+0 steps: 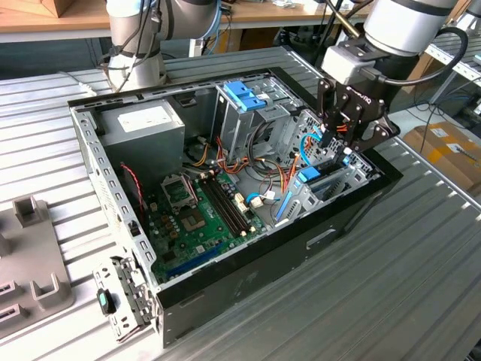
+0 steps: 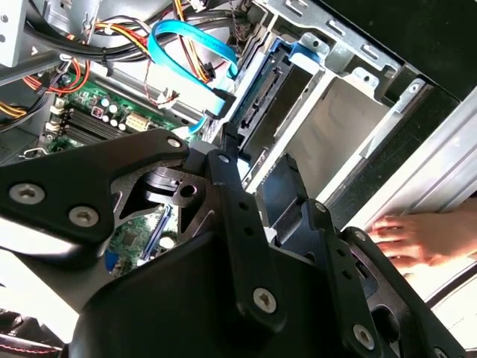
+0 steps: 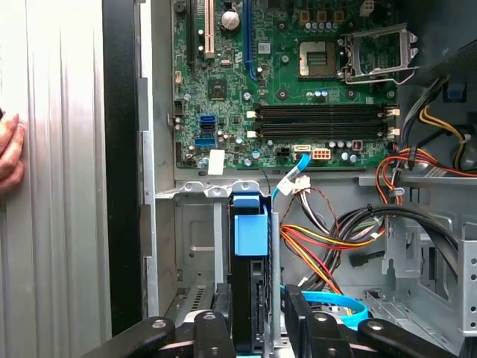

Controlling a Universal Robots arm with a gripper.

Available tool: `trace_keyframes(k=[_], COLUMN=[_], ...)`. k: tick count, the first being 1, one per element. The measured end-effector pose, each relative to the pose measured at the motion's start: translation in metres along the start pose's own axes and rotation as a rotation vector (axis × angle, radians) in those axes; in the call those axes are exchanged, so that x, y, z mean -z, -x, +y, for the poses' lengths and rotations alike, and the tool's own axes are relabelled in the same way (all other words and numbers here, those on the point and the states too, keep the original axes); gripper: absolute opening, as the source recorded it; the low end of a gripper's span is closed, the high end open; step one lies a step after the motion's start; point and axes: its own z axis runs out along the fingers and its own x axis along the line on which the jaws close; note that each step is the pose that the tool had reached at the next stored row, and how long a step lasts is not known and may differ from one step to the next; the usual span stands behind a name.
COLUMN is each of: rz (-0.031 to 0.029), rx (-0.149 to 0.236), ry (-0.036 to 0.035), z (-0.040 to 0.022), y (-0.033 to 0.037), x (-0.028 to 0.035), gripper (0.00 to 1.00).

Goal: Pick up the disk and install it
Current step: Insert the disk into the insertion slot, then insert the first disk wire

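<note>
Exterior view: open computer case (image 1: 248, 301) on a ribbed table (image 1: 421, 286), gripper (image 1: 338, 154) over the case's corner at the exterior view's right. First wrist view adds a person's hand (image 3: 9, 153) on the table beside the case wall. Disk (image 3: 250, 231) stands on edge in the corner bay, with a dark body and light blue rail. Fingers spread either side, gripping nothing.

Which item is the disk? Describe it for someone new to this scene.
In the open computer case, find the metal bay at the corner under the gripper. The disk stands on edge inside it, a dark slab capped by a light blue rail, unlike the thin blue cable alongside.
</note>
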Motion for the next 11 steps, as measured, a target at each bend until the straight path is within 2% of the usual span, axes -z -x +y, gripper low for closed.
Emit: trace_keyframes(k=[1, 3, 11], rz=[0.0, 0.0001, 0.0001], rx=[0.0, 0.0, 0.0], ry=[0.0, 0.0, 0.0], z=[0.0, -0.0001, -0.0001], y=[0.0, -0.0001, 0.0002], x=[0.0001, 0.0045, 0.0061], gripper=[0.42, 0.42, 0.42])
